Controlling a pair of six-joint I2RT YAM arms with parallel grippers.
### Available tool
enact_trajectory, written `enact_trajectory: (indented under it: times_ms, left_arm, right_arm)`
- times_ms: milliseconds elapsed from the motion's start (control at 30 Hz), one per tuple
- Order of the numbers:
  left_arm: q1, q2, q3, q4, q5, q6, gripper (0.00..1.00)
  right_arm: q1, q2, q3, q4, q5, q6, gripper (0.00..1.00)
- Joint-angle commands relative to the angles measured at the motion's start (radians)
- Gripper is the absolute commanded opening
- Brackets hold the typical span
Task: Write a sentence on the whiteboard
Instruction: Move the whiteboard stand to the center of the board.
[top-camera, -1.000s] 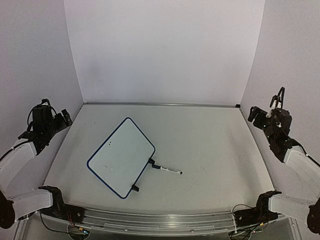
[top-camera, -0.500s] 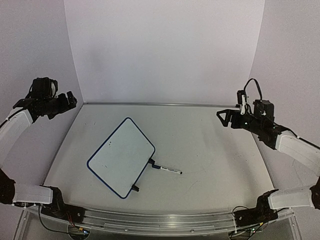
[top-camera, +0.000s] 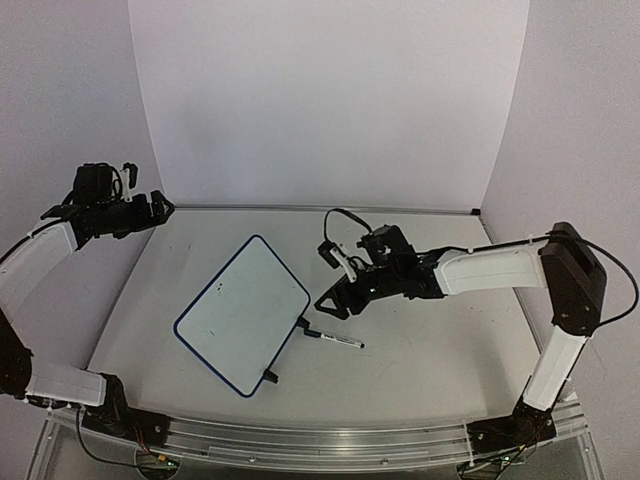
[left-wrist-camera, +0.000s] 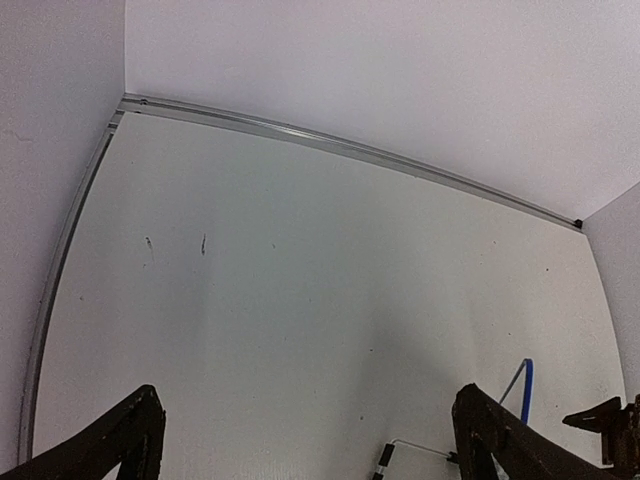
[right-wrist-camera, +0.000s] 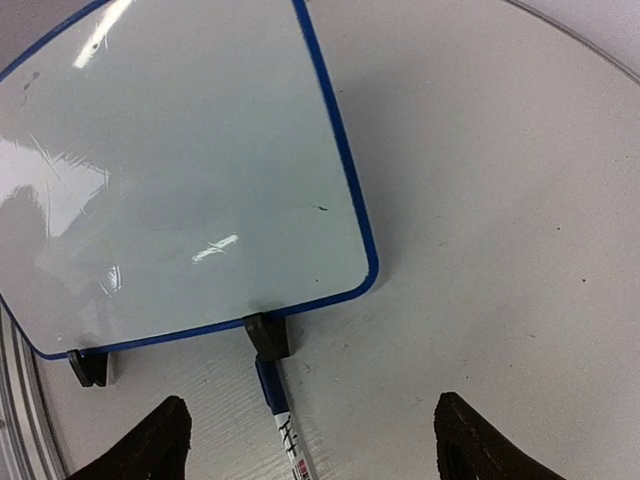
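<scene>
Right claw (top-camera: 335, 300) jaws apart near slim dark-capped white marker pen (top-camera: 335, 340), worktop near-centre; small blue-rimmed white whiteboard (top-camera: 243, 312) near-left, blank | left-wrist: left claw (left-wrist-camera: 310, 445) apart, empty | right-wrist: pen end at black clip foot (right-wrist-camera: 268, 335); light, slick, likely rolls, so pinch mid-barrel

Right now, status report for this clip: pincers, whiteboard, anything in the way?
Left pincer open, empty, up by the left wall. Right pincer open, empty, poised over the marker. Whiteboard flat, no writing yet. Nothing blocking the marker.
</scene>
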Motion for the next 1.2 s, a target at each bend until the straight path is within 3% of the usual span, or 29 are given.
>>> enact_trajectory:
  times_ms: [0,567,767,1167]
  left_arm:
    - [0.003,-0.052,-0.015,0.035,-0.079,0.076,1.00]
    - [0.003,-0.021,-0.009,0.022,-0.059,0.072,1.00]
    - [0.003,-0.019,-0.011,0.025,-0.053,0.068,1.00]
    - [0.003,-0.015,-0.009,0.019,-0.042,0.066,1.00]
  right_arm:
    - [0.069,0.123,0.101,-0.019,0.026,-0.076,0.68]
    - [0.145,0.316,0.180,0.036,0.132,-0.099,0.46]
    - [0.147,0.335,0.169,0.093,0.146,-0.069,0.26]
    - [0.159,0.355,0.157,0.182,0.215,-0.032,0.15]
